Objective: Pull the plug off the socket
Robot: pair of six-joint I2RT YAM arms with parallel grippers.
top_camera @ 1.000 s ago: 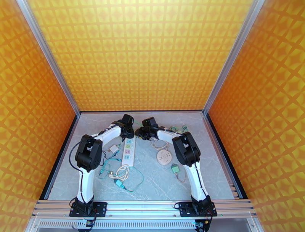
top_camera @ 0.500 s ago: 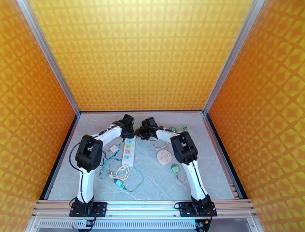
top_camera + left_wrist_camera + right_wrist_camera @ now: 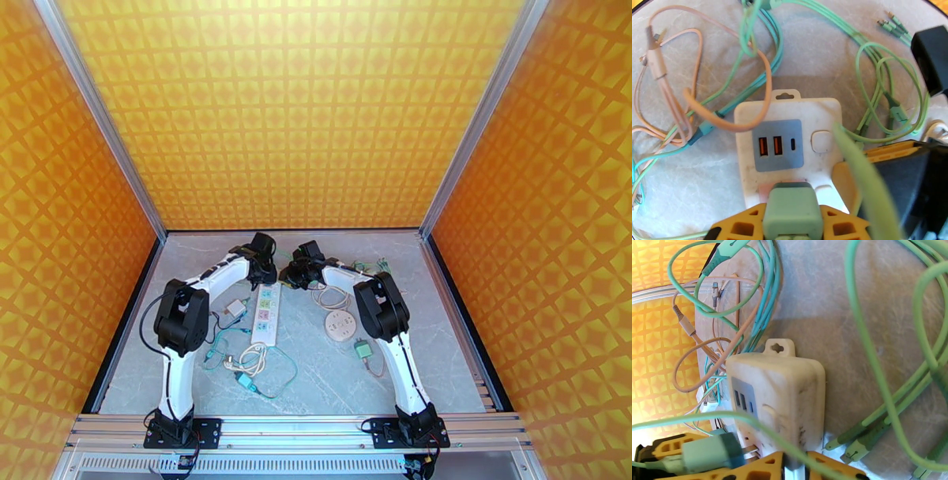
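Our left fingers (image 3: pixel 738 227) pinch the pale-green square plug (image 3: pixel 792 209), its metal prongs showing at the far end of the white plastic power strip (image 3: pixel 786 114). Our right fingers (image 3: pixel 770 467), pressed together, brace its right edge, we judge, against lifting.

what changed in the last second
The right gripper closed on the edge of the power strip, and its elbow shifted slightly left. The left gripper stayed clamped on the green plug, its wrist edging slightly toward the far wall. Power strip, loose cables and round socket stayed put.
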